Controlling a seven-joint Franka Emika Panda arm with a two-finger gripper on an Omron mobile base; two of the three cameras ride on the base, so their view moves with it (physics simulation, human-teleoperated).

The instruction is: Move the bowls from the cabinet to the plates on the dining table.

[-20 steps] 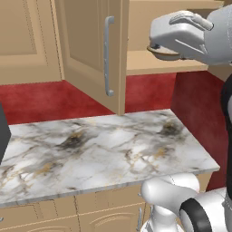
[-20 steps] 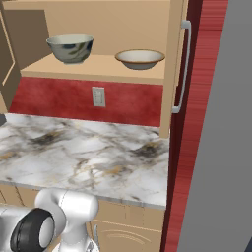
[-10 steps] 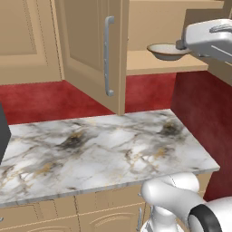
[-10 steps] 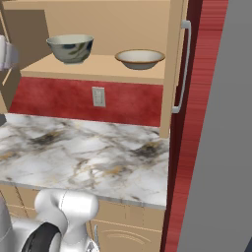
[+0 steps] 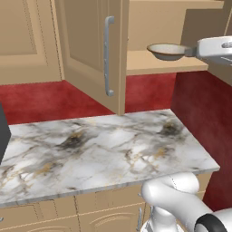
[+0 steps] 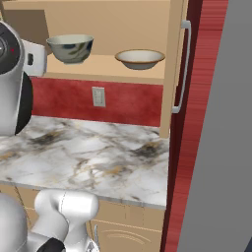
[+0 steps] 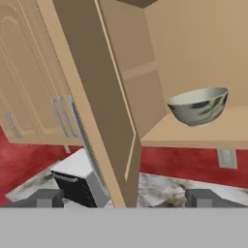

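Hand (image 7: 124,198): jaws spread wide, nothing between them; tips low in the hand view.
Nearest target: grey-green bowl (image 7: 198,105), centre right of the hand view, above and right of the tips, well apart.
Obstacle: open cabinet door (image 7: 104,111), standing edge-on at frame centre, left of that bowl.
Tan bowl (image 6: 140,58): on the same cabinet shelf (image 6: 103,66), right of the grey-green one in the right base view, upright.
Count: two bowls, one shelf, one marble counter (image 5: 104,154) below; plates unseen.
Judgement: reach up and right, past the door edge.
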